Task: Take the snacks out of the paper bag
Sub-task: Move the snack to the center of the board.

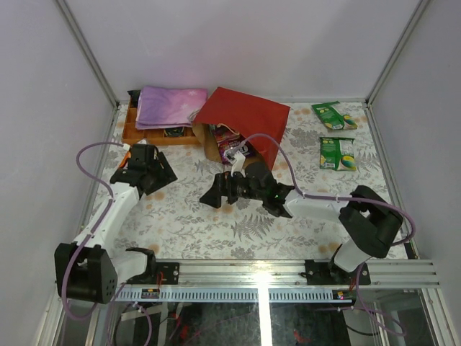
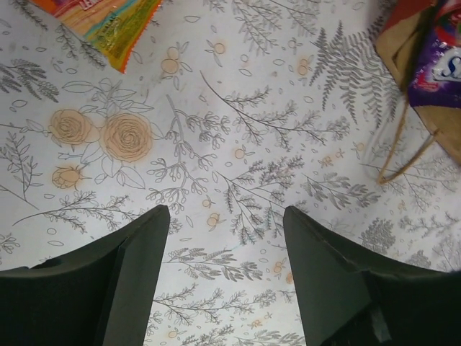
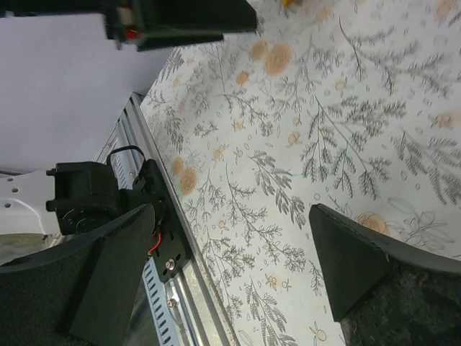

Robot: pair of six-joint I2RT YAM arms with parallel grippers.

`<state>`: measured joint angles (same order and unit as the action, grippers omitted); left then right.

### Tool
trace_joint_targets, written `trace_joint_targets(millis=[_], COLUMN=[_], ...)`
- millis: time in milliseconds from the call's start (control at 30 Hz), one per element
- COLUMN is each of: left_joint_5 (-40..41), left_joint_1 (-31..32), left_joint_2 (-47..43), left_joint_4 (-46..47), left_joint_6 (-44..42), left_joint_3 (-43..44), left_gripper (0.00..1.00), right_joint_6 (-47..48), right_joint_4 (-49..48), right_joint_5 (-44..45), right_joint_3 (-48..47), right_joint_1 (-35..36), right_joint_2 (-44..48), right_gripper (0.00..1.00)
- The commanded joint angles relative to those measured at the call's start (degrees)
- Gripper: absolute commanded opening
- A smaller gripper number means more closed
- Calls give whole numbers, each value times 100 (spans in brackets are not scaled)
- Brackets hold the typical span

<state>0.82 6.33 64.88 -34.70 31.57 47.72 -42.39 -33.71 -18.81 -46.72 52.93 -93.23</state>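
The paper bag [image 1: 245,115], red outside and brown inside, lies on its side at the back of the table. Its mouth faces forward, and purple snacks [image 1: 230,143] show in it. Two green snack packets [image 1: 333,115] [image 1: 337,153] lie on the table to the right. My left gripper [image 1: 148,169] hovers left of the bag, open over bare tablecloth [image 2: 225,213]. An orange-yellow packet [image 2: 108,25] lies just ahead of it. The bag's mouth [image 2: 403,58], a purple packet [image 2: 439,61] and a loop handle [image 2: 407,148] sit at that view's right. My right gripper [image 1: 215,193] [image 3: 230,213] is open and empty in front of the bag.
A wooden box [image 1: 148,133] with a purple cloth [image 1: 171,107] stands at the back left, touching the bag. The metal rail [image 3: 166,288] and the left arm's base [image 3: 86,198] lie past my right gripper. White walls close in the table on three sides.
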Motion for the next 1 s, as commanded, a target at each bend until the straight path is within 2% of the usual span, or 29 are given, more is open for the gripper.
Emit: trace_joint_targets(millis=[0, 133, 233, 467, 700, 967], left_joint_5=[571, 1134, 1976, 2833, 2891, 2065], left_joint_1=[5, 230, 574, 620, 418, -155], left_joint_2=[171, 554, 760, 1334, 2210, 2818], left_joint_4=[138, 34, -4, 77, 33, 121], left_joint_6=[296, 538, 740, 970, 963, 855], left_joint_3=[12, 21, 57, 283, 952, 1403], left_gripper=[64, 65, 65, 65, 64, 64], right_joint_6=[991, 1136, 1096, 1126, 1196, 1248], right_joint_4=[281, 303, 239, 344, 315, 28], right_joint_5=[284, 134, -103, -428, -336, -198], right_joint_3=[-171, -365, -415, -407, -190, 233], right_joint_1=[-51, -217, -338, -489, -541, -643], right_joint_2=[414, 321, 303, 496, 866, 1182], right_gripper=[97, 98, 98, 98, 98, 98])
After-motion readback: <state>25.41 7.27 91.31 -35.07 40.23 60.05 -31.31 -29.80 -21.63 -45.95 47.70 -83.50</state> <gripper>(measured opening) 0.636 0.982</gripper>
